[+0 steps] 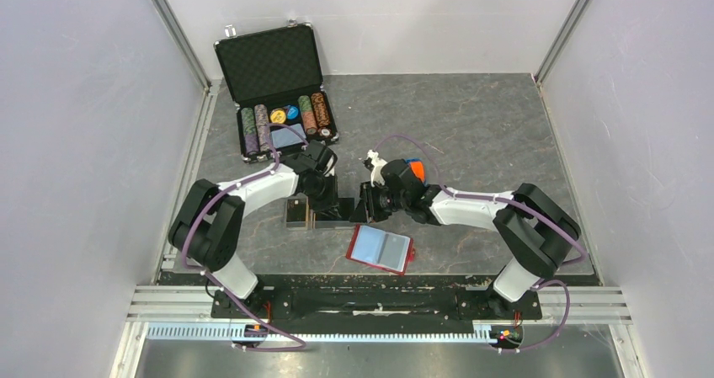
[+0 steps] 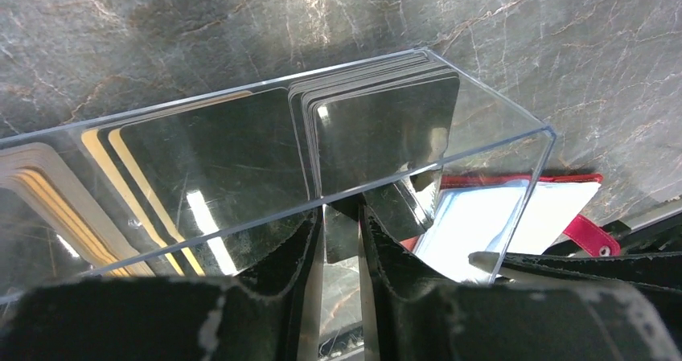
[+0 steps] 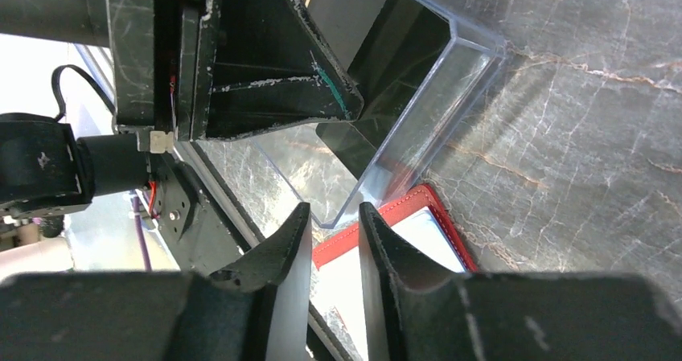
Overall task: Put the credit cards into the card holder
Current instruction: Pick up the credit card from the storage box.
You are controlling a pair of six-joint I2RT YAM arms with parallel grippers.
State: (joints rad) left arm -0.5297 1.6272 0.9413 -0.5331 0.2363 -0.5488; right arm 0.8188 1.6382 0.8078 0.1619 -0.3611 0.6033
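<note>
6 o'clock: red wallet (image 1: pixel 380 249) open on counter (image 1: pixel 488 117). Centre: card holder (image 1: pixel 299 213), long axis 9–3 o'clock, credit cards (image 2: pixel 201 160) standing inside. Left pincer (image 2: pixel 342 216) above it, right pincer (image 3: pixel 331 212) at its 3 o'clock end. Fingers of both nearly together; whether they clamp anything is unclear. 11 o'clock: chip briefcase (image 1: pixel 278 92).
</note>
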